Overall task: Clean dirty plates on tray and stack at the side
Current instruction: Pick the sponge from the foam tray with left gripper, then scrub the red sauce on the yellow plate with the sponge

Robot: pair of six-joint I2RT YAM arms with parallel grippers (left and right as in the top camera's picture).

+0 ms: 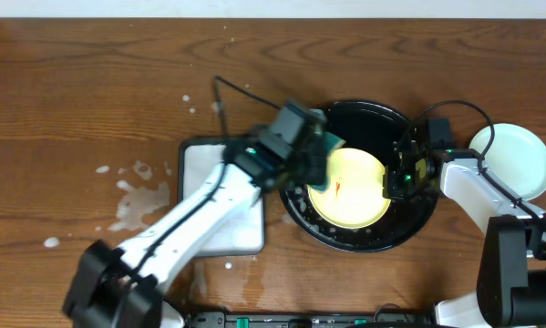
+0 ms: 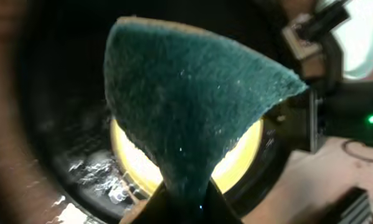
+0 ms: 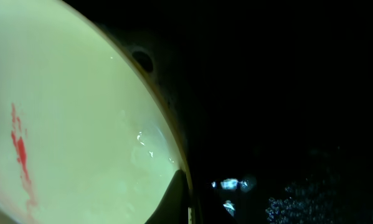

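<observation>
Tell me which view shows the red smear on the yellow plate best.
Right wrist: the red smear sits close up and uncovered on the yellow plate. Overhead shows only a tiny mark at the plate's centre. In left wrist, the green sponge covers it.

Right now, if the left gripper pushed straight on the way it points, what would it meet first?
Probably the yellow plate in the black tray: the green sponge in the left gripper hangs over it, though the gap is unclear.

Dark wooden table point(image 1: 72, 109), pale wet splashes point(image 1: 140, 196), perhaps a white wall point(image 1: 254, 7) behind
</observation>
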